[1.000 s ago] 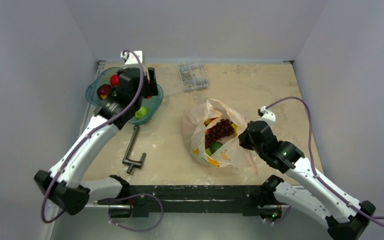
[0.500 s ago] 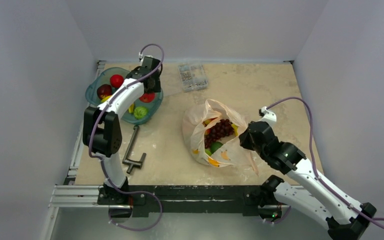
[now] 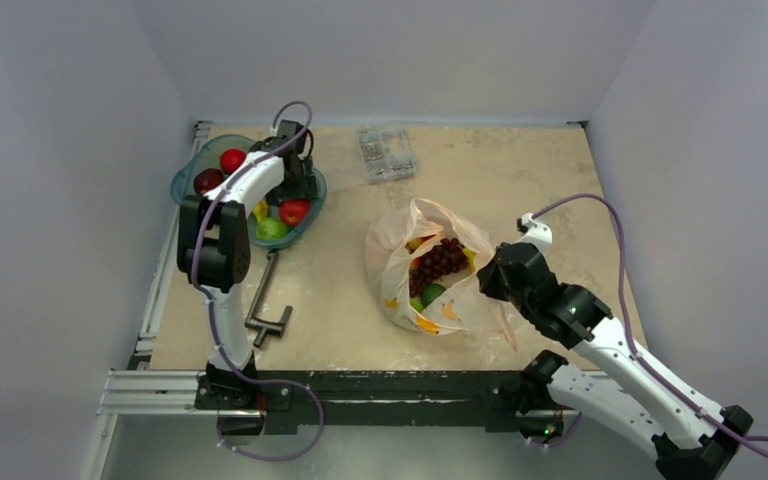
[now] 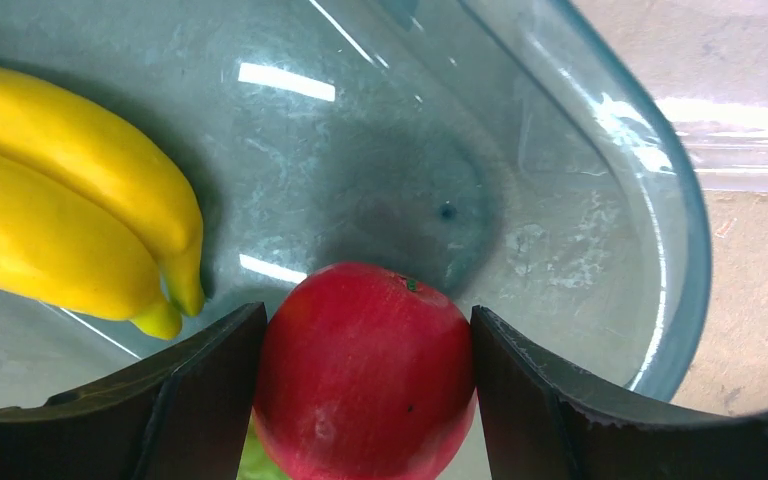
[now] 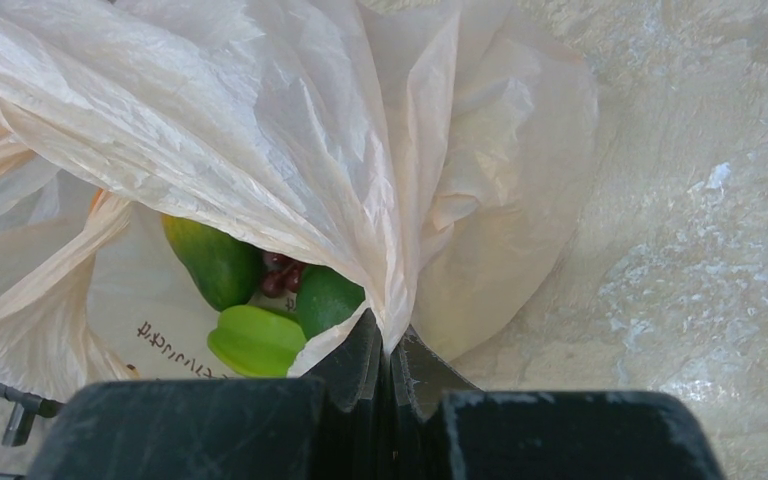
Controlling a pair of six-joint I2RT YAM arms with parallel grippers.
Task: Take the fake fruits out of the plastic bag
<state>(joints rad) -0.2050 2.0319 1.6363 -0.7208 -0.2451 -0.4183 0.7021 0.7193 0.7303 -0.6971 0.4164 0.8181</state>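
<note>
Holding apple (image 4: 365,370) over tray (image 4: 660,250) in clenched left fingers (image 4: 200,400), pinching bag (image 5: 260,130) rim with right fingers (image 5: 355,368); next, release, then fetch grapes (image 3: 442,258).

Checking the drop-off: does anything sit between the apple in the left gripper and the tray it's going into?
Nothing visible does. The left gripper holds the apple over a bare patch of the tray. The bananas lie off to one side, and a green fruit sits beside the apple, not under it.
</note>
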